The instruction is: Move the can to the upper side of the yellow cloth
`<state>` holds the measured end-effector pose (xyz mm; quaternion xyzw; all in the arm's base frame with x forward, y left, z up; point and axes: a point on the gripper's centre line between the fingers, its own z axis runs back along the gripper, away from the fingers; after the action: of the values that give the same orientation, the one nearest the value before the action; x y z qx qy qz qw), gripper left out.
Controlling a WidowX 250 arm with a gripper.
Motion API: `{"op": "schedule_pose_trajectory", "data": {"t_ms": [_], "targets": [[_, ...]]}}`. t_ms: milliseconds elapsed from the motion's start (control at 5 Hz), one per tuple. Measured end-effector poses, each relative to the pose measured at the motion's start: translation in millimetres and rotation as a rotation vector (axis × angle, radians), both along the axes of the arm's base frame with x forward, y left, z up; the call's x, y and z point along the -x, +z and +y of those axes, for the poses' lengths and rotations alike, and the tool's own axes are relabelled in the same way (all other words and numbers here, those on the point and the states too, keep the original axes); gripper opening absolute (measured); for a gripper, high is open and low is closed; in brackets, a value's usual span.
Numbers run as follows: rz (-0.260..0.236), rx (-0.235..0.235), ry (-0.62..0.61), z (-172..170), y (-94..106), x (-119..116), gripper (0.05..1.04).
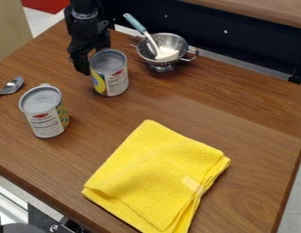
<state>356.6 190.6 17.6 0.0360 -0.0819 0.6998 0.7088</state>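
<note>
The black gripper [88, 49] hangs at the upper left, right behind and to the left of one can [116, 82]; the can's rim hides part of it, and whether it touches the can cannot be made out. That can stands upright, with a silver top and a white, yellow and red label. A second upright can [47, 119] with a similar label stands nearer the left edge. The folded yellow cloth [155, 175] lies flat at the lower middle, to the right of and below both cans.
A metal colander [168, 40] stands just right of the farther can, with a blue-handled utensil [135, 23] leaning in it. At the left edge lies a spoon [14, 85] with a red handle. The wooden table [249, 104] has a dark panel [249, 43] behind it.
</note>
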Motion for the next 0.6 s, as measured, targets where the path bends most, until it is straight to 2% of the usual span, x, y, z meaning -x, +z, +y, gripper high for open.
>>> {"op": "schedule_pose_trajectory", "data": {"t_ms": [200,400,600], "targets": [[0.007,-0.001,0.032,-12,2.5,0,0.998],[0.019,-0.017,0.059,-27,-7.8,2,0.998],[0.008,-0.034,0.065,-34,-12.9,1,0.998]]}}
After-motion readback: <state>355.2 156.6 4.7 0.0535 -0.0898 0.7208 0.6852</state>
